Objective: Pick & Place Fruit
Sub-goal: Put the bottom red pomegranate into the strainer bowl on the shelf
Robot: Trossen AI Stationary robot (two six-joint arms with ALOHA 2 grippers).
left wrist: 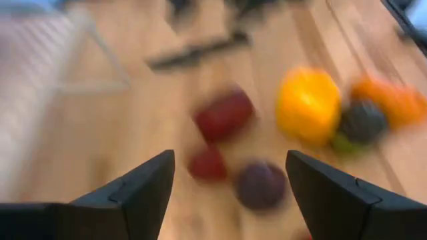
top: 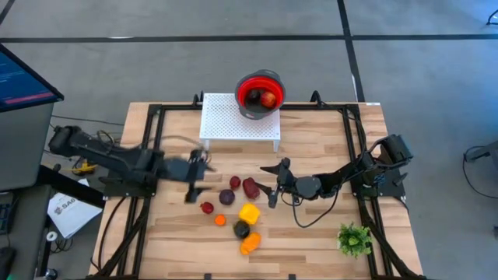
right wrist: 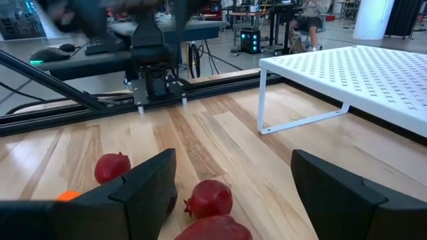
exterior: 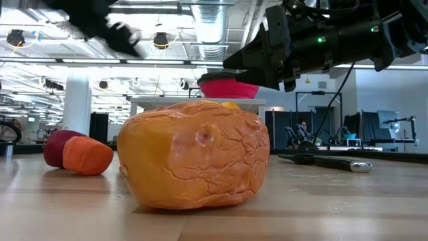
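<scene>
The light wooden slatted surface [top: 311, 148] is seen from above with a white perforated metal rack [top: 240, 118] standing at its far edge. A red round bowl [top: 260, 92] rests on the rack's far right corner, and a red fruit and a dark one are seen inside it. The remaining toy fruits are grouped at the middle of the surface: two dark red pomegranate-like pieces [top: 250, 187] and [top: 234, 182], a dark purple round piece [top: 226, 197], a small red piece [top: 207, 208], a small orange piece [top: 220, 220], a yellow bell pepper [top: 249, 213], a blackish-green piece [top: 241, 229] and an orange pepper [top: 250, 244]. The left pincer [top: 192, 179] is held just left of the group, its fingers [left wrist: 137, 193] apart and nothing between them; the view from its wrist is blurred. The right pincer [top: 274, 180] is held just right of the larger pomegranate, its fingers [right wrist: 143, 183] likewise apart and empty. A black clamp-like bar [exterior: 326, 161] is seen at the surface's edge in the low view. A green leafy sprig [top: 354, 239] lies near the front right corner.
</scene>
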